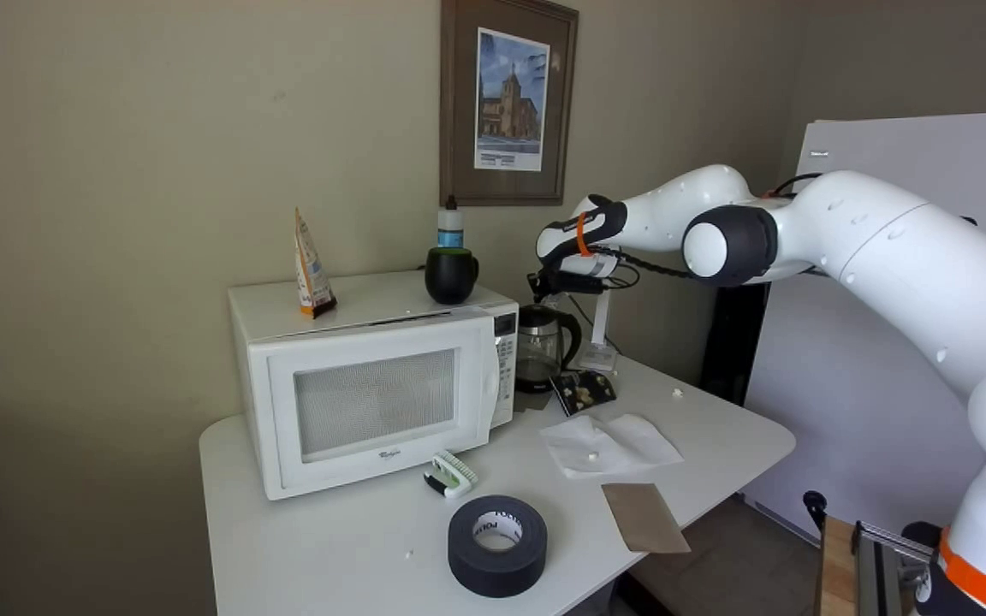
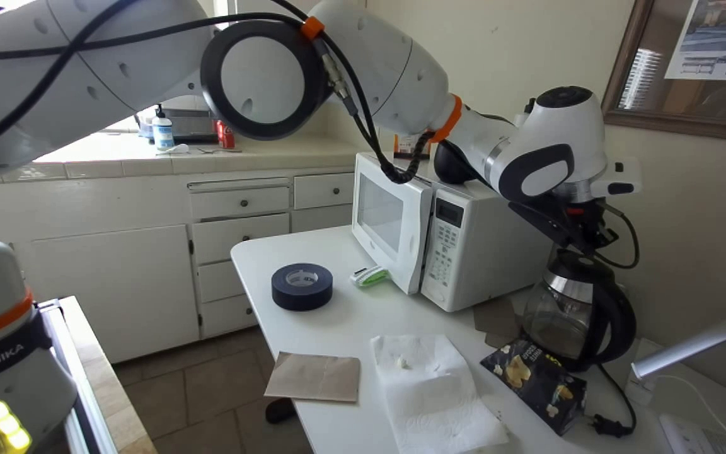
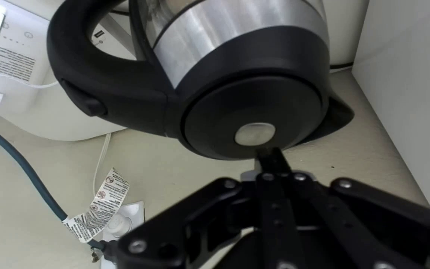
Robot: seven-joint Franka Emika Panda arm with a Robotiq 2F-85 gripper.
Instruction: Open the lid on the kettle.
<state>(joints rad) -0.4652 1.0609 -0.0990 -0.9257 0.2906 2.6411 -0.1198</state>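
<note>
One robot arm lettered "EMIKA" reaches over one table to the single kettle, with one microwave just beside it. At the kettle's top, one gripper has its fingers pressed together, contact unclear. One dark packet lies at the kettle's foot, one tape roll reading "POLY" stands well apart, and one round lid sits closed on the kettle.

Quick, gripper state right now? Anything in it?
Gripper: closed, nothing visible in its grip; it is by the kettle lid, but whether it touches can't be told.
</note>
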